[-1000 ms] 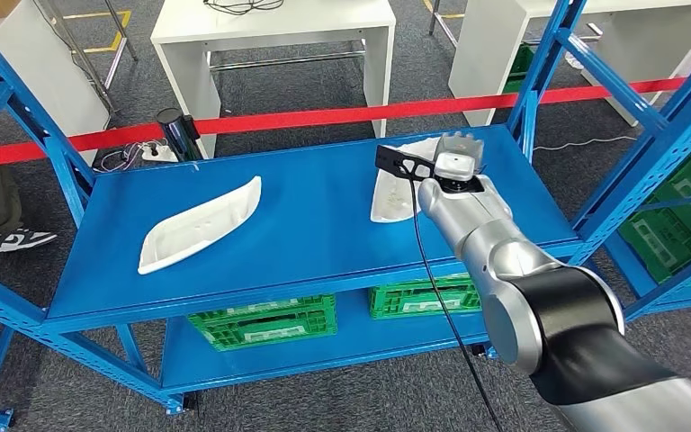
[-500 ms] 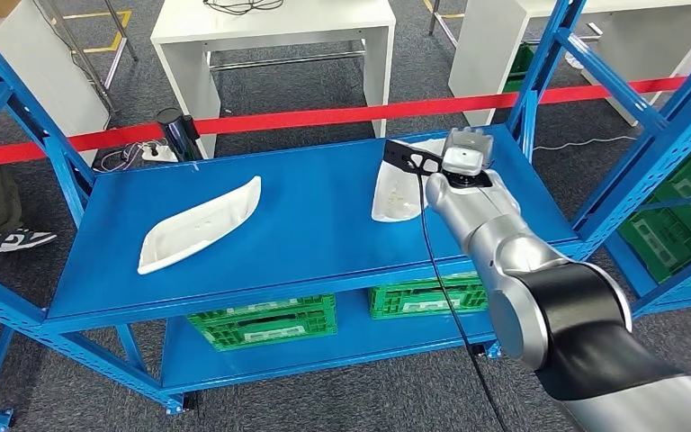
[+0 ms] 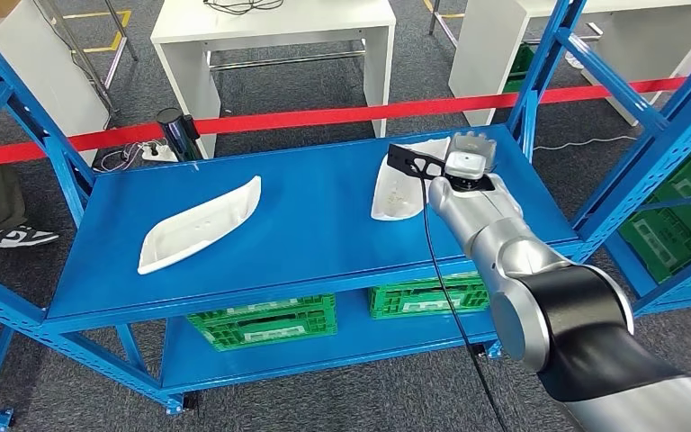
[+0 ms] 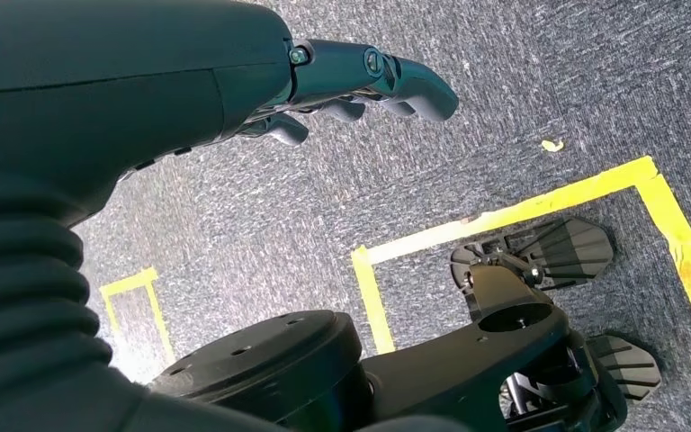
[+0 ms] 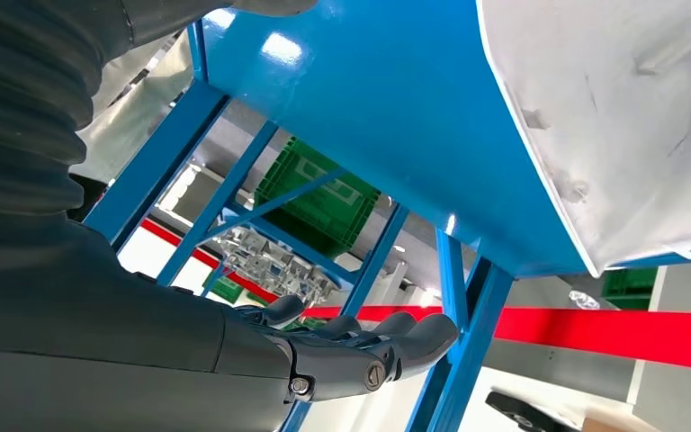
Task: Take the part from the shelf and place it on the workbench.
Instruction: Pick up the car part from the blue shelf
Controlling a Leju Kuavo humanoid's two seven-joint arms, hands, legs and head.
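Smooth white moulded parts on a glossy blue metal shelf (image 3: 306, 225)

Well left of the right hand (image 3: 470, 148) lies one long, pointed shell part (image 3: 200, 225); the second part (image 3: 397, 184) lies just beside that hand, whose fingers are outstretched, grasping nothing. The left hand (image 4: 360, 85) hangs empty, fingers loosely extended, over grey carpet.

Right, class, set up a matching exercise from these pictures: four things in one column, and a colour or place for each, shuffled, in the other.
Things:
1. left white part
2. barrier tape
3. crates
4. right robot hand

Descriptions:
A. green, on the lower shelf level
B. red, stretched behind the shelf
C. at the far right of the shelf top, beside a white part
D. lying alone on the shelf top

Pairs: 1-D, 2-B, 3-A, 4-C
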